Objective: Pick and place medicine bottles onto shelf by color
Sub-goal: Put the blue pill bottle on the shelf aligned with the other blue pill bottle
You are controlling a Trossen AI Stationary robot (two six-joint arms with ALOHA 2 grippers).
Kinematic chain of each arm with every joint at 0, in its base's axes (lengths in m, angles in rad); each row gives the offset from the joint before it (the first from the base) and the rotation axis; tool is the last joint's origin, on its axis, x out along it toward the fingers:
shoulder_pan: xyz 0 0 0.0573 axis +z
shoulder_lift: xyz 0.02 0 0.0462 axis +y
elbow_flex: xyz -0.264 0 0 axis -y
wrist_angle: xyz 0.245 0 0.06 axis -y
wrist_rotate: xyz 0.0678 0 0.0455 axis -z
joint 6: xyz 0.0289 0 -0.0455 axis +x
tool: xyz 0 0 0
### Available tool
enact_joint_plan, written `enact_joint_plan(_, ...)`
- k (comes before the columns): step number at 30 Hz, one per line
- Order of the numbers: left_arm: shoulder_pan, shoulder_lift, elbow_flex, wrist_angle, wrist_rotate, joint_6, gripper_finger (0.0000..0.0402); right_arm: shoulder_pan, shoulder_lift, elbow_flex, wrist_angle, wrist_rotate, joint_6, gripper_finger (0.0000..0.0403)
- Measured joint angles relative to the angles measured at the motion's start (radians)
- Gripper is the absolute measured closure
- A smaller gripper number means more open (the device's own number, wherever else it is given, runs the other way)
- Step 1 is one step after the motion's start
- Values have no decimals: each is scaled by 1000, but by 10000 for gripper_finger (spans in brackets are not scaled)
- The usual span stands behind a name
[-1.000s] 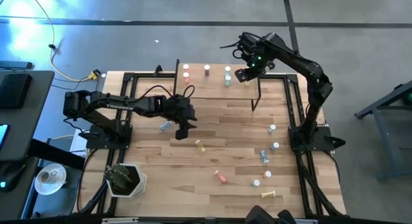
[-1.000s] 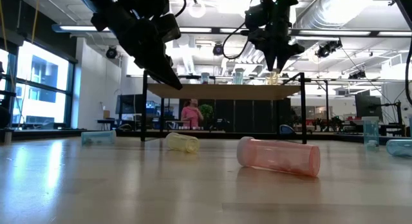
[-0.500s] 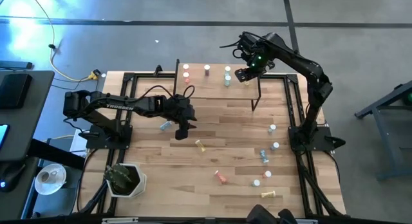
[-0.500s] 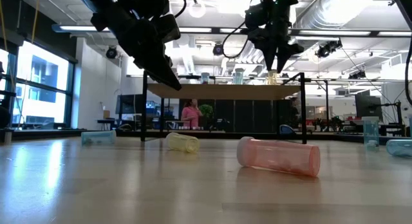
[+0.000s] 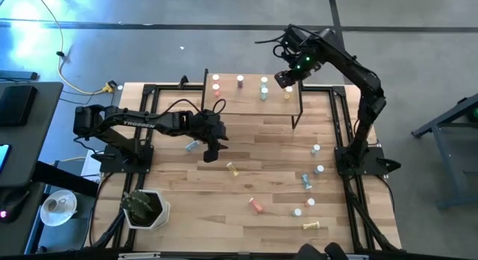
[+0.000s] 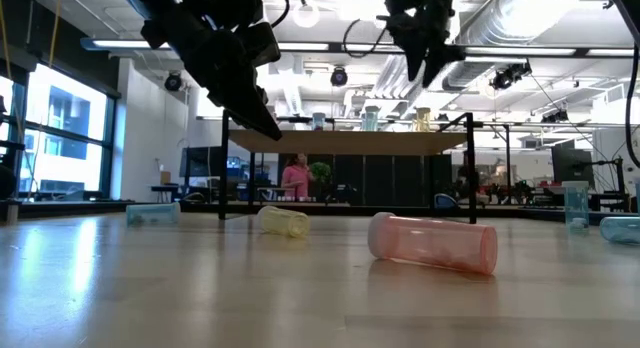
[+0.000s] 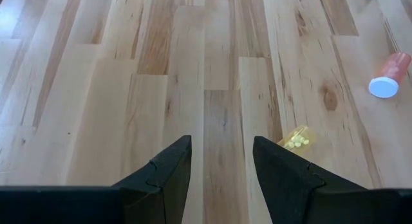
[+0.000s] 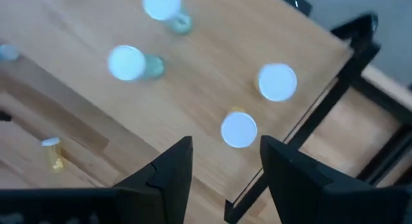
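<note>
Nearest in the low view, a pink bottle (image 6: 433, 243) and a yellow bottle (image 6: 284, 221) lie on their sides on the tabletop (image 5: 261, 163) — unsorted, like the other bottles scattered toward the right arm's side. Above the middle of the table the left gripper (image 5: 211, 149) hangs with its fingers apart and empty, probably waiting its turn. Farther back, the shelf (image 5: 254, 99) carries white-capped bottles upright in a row — reddish, then green, then a yellow-bodied bottle (image 8: 239, 129) at the end. The right gripper (image 5: 284, 79) hovers over that end, fingers spread, holding nothing.
</note>
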Motion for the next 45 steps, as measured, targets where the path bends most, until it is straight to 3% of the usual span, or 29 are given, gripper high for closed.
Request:
enact_joint_plan(8,0,-5,0,0,-4,-59,243,114,-12,55,9,44,-207,230)
enact_joint_plan(15,0,-74,0,0,-79,-98,243,233,-21,33,64,30,-332,230)
enact_joint_plan(23,-8,-176,0,-34,-86,-101,243,324,-139,-312,284,-16,-315,230)
enact_joint_plan(31,-37,-238,0,-156,-127,-126,243,417,-307,-652,504,-16,-190,230)
enact_joint_plan(37,-71,-260,0,-288,-203,-207,243,482,-407,-799,634,10,-106,230)
enact_joint_plan(45,-119,-260,-14,-431,-214,-325,243,529,-486,-922,788,75,-93,230)
